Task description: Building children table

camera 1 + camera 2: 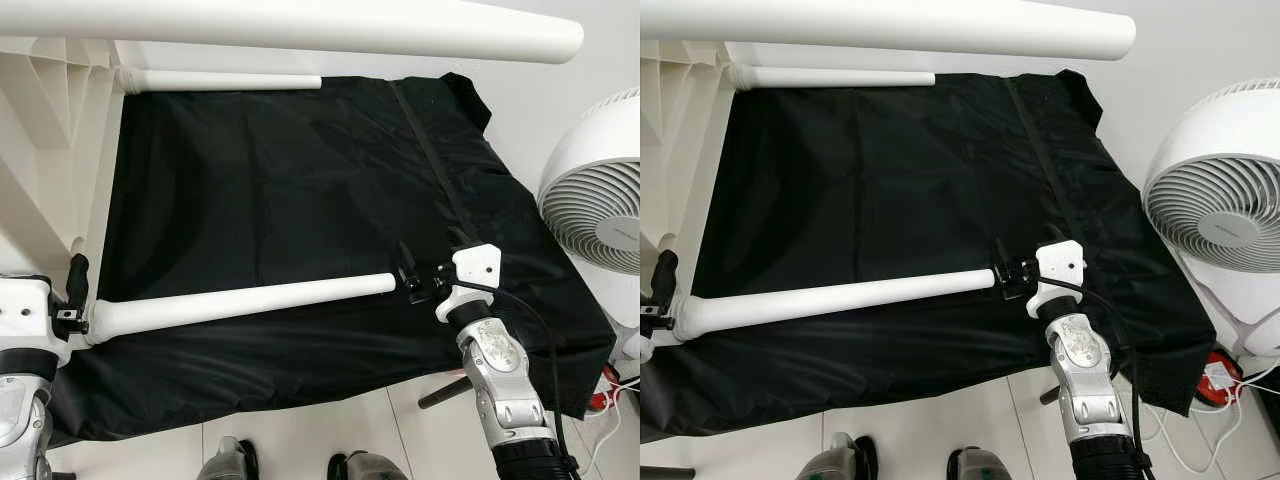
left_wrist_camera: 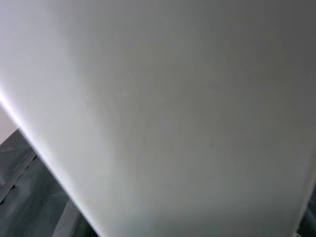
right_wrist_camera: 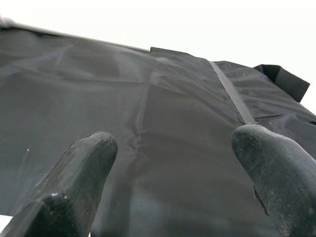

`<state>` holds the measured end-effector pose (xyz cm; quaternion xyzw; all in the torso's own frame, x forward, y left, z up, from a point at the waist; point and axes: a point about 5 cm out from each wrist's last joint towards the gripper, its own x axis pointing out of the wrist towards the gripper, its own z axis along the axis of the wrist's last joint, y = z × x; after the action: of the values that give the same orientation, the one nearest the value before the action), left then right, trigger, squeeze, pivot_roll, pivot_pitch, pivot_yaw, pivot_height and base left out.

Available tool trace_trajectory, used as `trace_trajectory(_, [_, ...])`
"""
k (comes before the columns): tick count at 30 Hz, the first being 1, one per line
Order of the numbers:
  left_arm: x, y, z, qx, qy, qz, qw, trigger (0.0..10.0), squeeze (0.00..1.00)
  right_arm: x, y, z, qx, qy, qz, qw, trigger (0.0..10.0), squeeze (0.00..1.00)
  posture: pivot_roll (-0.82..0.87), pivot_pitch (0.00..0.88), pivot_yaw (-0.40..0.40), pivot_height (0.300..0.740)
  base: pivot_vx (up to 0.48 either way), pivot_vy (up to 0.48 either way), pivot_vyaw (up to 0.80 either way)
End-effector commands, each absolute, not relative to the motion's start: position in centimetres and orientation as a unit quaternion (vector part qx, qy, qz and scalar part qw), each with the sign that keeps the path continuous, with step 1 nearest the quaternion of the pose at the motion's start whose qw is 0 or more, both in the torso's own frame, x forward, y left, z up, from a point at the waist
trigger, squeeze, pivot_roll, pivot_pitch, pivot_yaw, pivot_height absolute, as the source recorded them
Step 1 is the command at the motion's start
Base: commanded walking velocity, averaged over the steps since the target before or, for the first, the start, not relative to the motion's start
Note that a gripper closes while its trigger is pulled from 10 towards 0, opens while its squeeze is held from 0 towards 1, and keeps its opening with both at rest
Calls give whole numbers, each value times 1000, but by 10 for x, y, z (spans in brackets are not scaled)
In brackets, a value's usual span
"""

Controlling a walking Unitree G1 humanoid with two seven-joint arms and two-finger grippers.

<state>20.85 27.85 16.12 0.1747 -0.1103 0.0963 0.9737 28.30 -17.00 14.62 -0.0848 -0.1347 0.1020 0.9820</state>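
Observation:
A white children's table lies on its side on a black cloth (image 1: 280,180), its ribbed underside (image 1: 40,110) at the left and its legs pointing right. The nearest white leg (image 1: 240,300) runs across the cloth from the table's corner (image 1: 100,320). My left gripper (image 1: 75,290) sits at that corner, and the left wrist view shows a white surface (image 2: 173,108) pressed close. My right gripper (image 1: 410,280) is open just past the leg's free end, its fingertips (image 3: 84,163) apart over bare cloth (image 3: 168,123). Two more legs (image 1: 300,30) (image 1: 220,80) show above.
A white floor fan (image 1: 600,190) stands at the right, close to my right arm. A red power strip with cables (image 1: 600,400) lies on the tiled floor below it. A dark rod (image 1: 445,392) pokes out under the cloth's front edge. My feet (image 1: 230,465) are at the bottom.

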Motion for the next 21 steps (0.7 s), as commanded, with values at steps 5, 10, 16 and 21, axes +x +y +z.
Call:
trace_trajectory(5, [201,290,164,222,-102,111,963,10000,1000,283,-171,143,-87,-132,104,982,10000,0,-13,156,-14,740,0,0,0])
trace_trajectory(10, [200,289,163,218,-105,110,964,10000,1000,283,-171,143,-88,-133,104,982,10000,0,-11,154,-11,740,0,0,0])
trace_trajectory(16, [196,288,163,207,-105,116,966,10000,0,284,-171,143,-88,-133,105,982,10000,0,2,148,-10,740,0,0,0])
trace_trajectory(21, [188,281,161,162,-110,99,976,10000,0,286,-170,141,-87,-133,109,981,10000,0,20,148,-11,740,0,0,0])
